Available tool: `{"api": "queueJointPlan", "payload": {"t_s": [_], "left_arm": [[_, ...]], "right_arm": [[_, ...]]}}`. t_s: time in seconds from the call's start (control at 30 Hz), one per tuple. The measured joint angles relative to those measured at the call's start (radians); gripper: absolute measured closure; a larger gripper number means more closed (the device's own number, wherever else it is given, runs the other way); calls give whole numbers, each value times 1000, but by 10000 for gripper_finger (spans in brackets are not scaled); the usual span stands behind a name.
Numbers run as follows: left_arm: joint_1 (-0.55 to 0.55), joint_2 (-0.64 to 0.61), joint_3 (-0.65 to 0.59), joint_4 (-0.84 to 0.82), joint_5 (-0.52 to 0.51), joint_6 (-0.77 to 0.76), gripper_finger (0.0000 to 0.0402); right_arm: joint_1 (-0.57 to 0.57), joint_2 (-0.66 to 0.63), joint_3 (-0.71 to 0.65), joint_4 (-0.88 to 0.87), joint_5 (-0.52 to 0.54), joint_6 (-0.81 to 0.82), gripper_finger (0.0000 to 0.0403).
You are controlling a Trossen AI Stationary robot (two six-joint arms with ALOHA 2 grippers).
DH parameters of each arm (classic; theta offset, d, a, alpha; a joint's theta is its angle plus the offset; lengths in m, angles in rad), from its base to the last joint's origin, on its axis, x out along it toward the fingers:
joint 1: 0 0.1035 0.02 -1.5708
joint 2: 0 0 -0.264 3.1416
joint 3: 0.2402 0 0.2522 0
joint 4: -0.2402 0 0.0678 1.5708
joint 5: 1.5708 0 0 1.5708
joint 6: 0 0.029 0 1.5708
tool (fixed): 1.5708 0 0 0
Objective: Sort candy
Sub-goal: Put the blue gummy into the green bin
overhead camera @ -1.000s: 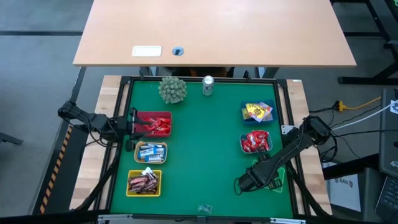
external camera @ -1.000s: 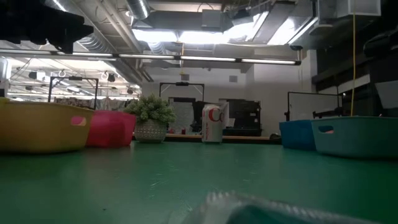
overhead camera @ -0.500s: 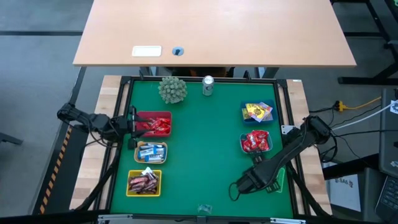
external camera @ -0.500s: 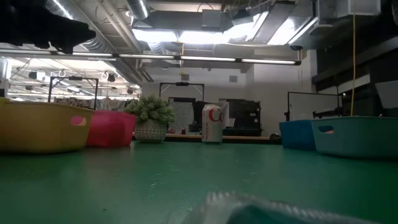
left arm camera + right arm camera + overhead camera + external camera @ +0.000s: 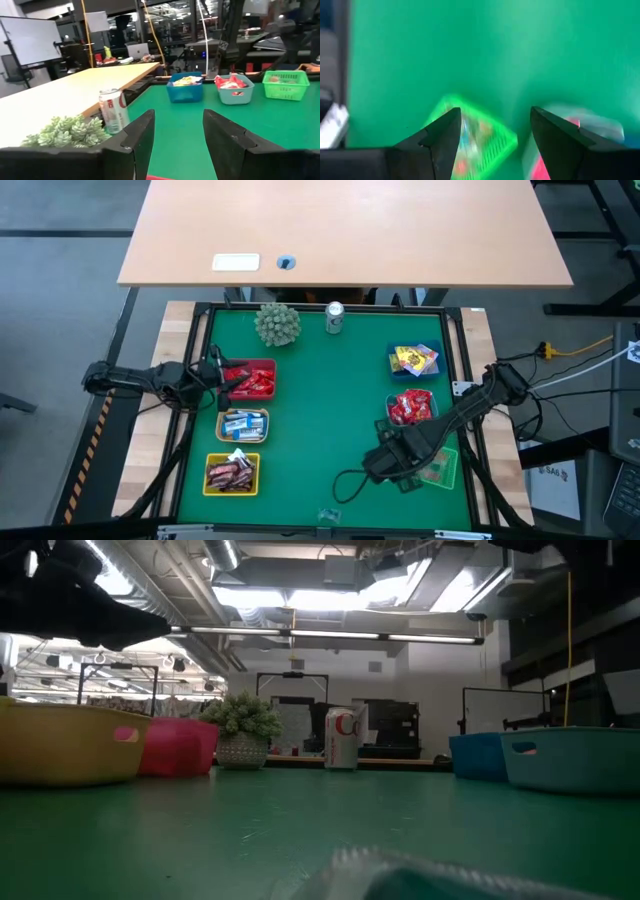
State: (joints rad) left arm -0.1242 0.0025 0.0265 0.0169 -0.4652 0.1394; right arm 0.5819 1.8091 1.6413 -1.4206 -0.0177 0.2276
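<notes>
From above, I see my right gripper (image 5: 395,453) well above the green tabletop (image 5: 325,410), just off the inner edge of the green basket (image 5: 440,470) at the near right corner, its jaws spread with nothing between them. In its wrist view the two dark fingers (image 5: 440,132) stand well apart, with the green basket blurred between them.

My left gripper (image 5: 228,375) sits at the red basket (image 5: 255,366) on the left side, jaws likewise parted and empty; its wrist view looks across the tabletop past the silver can (image 5: 113,111) and the spiky green plant (image 5: 67,132).

The candy (image 5: 413,407) is already gathered by colour: red pieces in the pale basket (image 5: 390,418) on the right and in the red basket, yellow ones in the blue basket (image 5: 395,347) behind it, blue-white ones in a basket (image 5: 242,424) on the left, brown ones in the yellow basket (image 5: 232,473) nearest the front. One wrapper (image 5: 328,515) lies alone at the tabletop's front edge.
</notes>
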Motion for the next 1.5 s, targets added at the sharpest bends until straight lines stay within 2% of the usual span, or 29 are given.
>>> {"api": "queueJointPlan", "payload": {"t_s": [0.23, 0.37, 0.67, 0.8, 0.9, 1.23, 1.37, 1.5], "left_arm": [[19, 0, 0, -3, 56, 18, 246], [19, 3, 0, -4, 67, 28, 246], [19, 4, 0, -5, 63, 64, 246], [19, 4, 0, -3, 9, 106, 246], [19, 4, 0, -1, -30, 138, 246], [19, 4, 0, -1, -31, 134, 246], [19, 4, 0, -1, -31, 134, 246], [19, 4, 0, -1, -31, 134, 246]], "right_arm": [[2, 6, 1, 344, 0, -24, 164], [8, 8, 1, 452, 1, -56, 164], [7, 14, 1, 487, 6, -76, 164], [10, 35, 1, 516, 8, -75, 164], [22, 65, 1, 568, 7, -75, 164], [41, 176, 1, 749, -4, -67, 164], [41, 218, 1, 781, -6, 5, 164], [44, 246, 1, 775, -20, 2, 164]]}}
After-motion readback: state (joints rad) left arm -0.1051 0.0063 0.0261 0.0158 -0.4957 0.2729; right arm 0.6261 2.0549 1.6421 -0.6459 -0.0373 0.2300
